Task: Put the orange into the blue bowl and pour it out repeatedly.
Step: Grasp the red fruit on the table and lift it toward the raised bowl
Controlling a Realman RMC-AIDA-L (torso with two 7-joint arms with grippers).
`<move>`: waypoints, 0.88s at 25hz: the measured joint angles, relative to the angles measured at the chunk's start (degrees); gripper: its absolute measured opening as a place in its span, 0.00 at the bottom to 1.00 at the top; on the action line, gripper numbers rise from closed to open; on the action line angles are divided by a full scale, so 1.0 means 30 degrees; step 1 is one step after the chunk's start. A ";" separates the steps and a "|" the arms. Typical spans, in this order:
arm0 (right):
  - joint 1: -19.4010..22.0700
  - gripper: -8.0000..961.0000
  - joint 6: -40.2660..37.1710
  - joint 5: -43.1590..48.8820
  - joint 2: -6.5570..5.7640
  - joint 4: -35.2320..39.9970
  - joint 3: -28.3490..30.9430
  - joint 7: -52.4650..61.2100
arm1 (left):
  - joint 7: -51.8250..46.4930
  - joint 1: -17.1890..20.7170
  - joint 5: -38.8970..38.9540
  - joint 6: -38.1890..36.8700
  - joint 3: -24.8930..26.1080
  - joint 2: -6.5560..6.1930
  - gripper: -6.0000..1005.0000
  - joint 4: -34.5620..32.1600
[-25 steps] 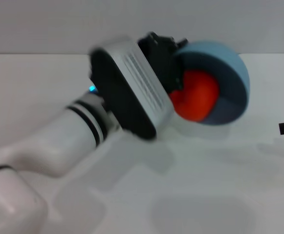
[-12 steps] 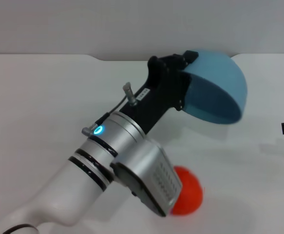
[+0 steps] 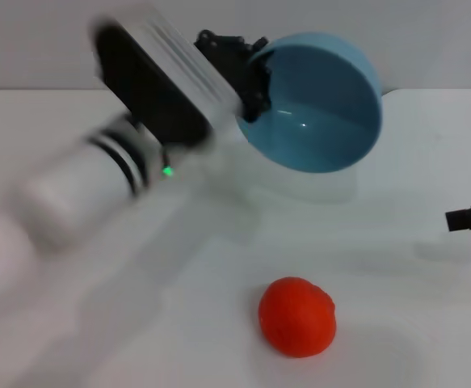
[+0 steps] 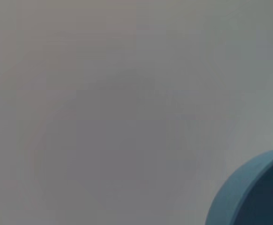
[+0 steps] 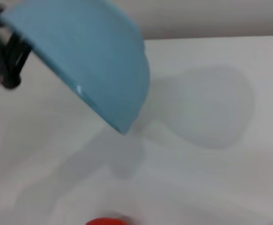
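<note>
Left claw [image 3: 247, 77] is where we start: it is clamped on the near-left rim of the blue bowl [image 3: 316, 105], holding it in the air above the far half of the table [image 3: 73, 323]. Our left arm reaches in from the left of the head view. Our right claw [image 3: 469, 217] shows only as a dark tip at the right edge of that view, high over the table and well apart from the work; we cannot tell how its fingers are set.

We see the bowl tilted, its mouth turned toward us and somewhat down, and nothing inside it. Its axis, from base to mouth, leans from the far side toward the near side, and the base points away and up. In the right wrist view, its rounded outside faces the camera and its rim slopes down toward the table.

The orange [image 3: 297, 317] lies on the table near the front edge, free of the bowl and of both claws, a little right of centre. It is round, so it has no real long axis; we cannot make out the stem nub.

We judge the pour to be done. The next move calls for setting the bowl upright and getting the orange back into it.
</note>
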State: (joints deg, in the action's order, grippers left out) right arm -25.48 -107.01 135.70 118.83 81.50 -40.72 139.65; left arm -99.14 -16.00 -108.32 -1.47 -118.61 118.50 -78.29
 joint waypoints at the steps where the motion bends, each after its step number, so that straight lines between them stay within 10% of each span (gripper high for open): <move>1: -0.0055 0.66 -0.0006 -0.0001 0.0001 -0.0086 -0.0244 -0.0022 | -0.0905 -0.0191 0.0894 -0.3261 0.2047 -0.0061 0.01 -0.0291; 7: -0.0368 0.66 0.0014 -0.0022 0.0003 -0.0315 -0.1810 -0.0687 | -1.0200 -0.3970 -0.2206 -1.7394 1.2154 -0.0314 0.01 0.1678; 11: -0.0668 0.66 0.0169 -0.0032 0.0018 -0.0542 -0.3236 -0.1209 | -1.4222 -0.6001 -0.6705 -2.3232 1.5895 -0.0306 0.01 0.2729; 22: -0.0962 0.66 0.3479 -0.1889 0.0080 -0.1373 -0.9961 -0.2526 | -2.0277 -0.6560 -1.4250 -2.9766 1.6465 -0.0194 0.01 -0.0798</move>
State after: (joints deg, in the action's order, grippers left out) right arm -28.37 -96.57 130.04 119.07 77.39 -70.60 132.07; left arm -159.97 -35.68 -151.07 -90.77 -69.21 117.92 -80.69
